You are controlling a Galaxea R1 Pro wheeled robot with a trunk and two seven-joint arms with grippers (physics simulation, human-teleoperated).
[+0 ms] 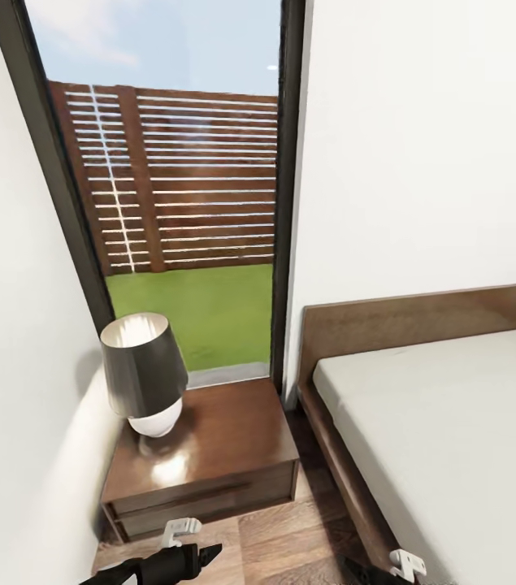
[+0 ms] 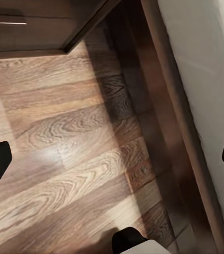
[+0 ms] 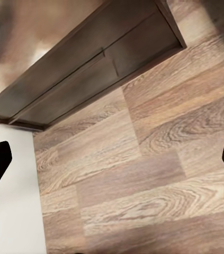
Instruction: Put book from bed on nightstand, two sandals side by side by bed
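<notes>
Book and sandals I can't place from here. Nearest, along the bottom edge of the head view, my left gripper (image 1: 197, 556) and right gripper (image 1: 388, 569) hang over the floor (image 1: 290, 536), fingers spread and empty. Beyond sits the nightstand (image 1: 209, 455), its lamp (image 1: 144, 374) on the surface, the bed (image 1: 453, 422) at right. Swinging an arm blind could knock that lamp over

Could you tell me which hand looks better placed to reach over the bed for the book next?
Probably the right hand: it sits low beside the bed frame, its fingers spread and nothing between them. The left hand hangs before the nightstand, farther from the mattress. The book itself is not visible here.
</notes>
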